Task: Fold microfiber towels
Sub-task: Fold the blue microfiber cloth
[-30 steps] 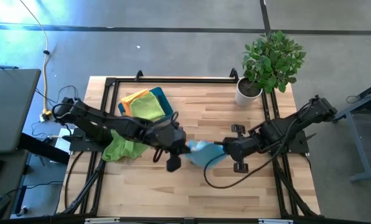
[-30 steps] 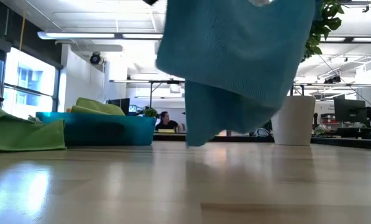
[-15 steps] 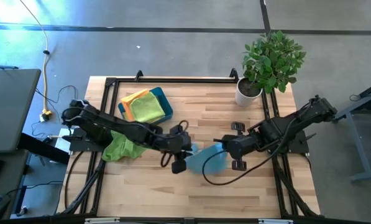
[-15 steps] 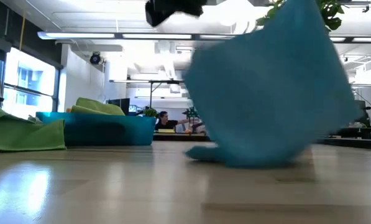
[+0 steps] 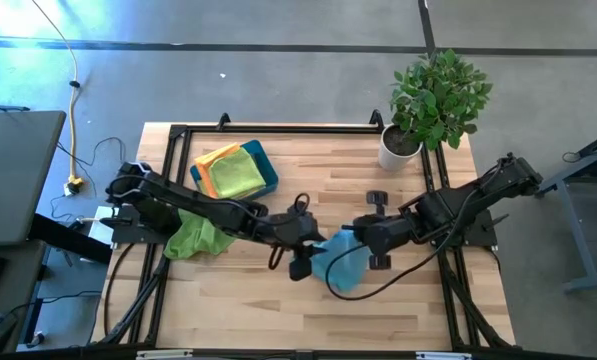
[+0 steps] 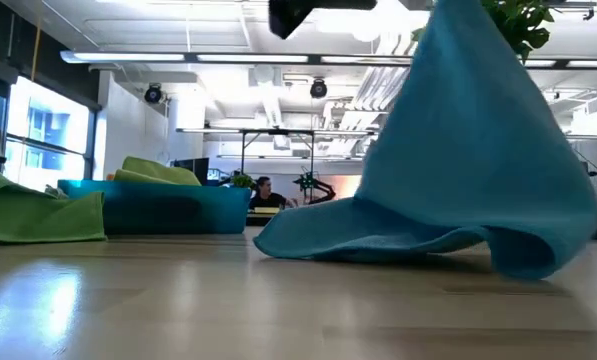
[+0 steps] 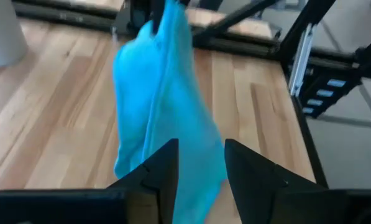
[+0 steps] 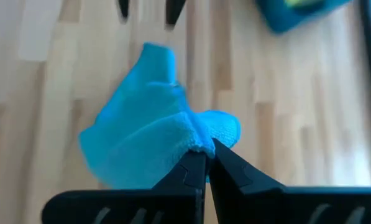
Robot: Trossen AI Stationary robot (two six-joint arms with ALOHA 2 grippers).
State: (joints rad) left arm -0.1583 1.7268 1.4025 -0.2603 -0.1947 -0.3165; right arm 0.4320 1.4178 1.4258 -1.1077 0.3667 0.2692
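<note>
Teal plastic tray (image 5: 266, 168), near the table's (image 5: 328, 300) far-left corner: holds yellow, orange and lime-green towels (image 5: 234, 170). Light blue microfiber towel (image 5: 340, 264), mid-table: one corner pinched by right gripper (image 5: 358, 238), lower hem on wood. Left gripper (image 5: 313, 250): fingers parted, released, beside it; another lime-green towel (image 5: 198, 240) at left edge.

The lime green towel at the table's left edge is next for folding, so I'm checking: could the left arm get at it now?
Probably yes. The lime green towel lies uncovered beside the left arm, whose end effector stands open near the blue towel; it would have to pull back.
</note>
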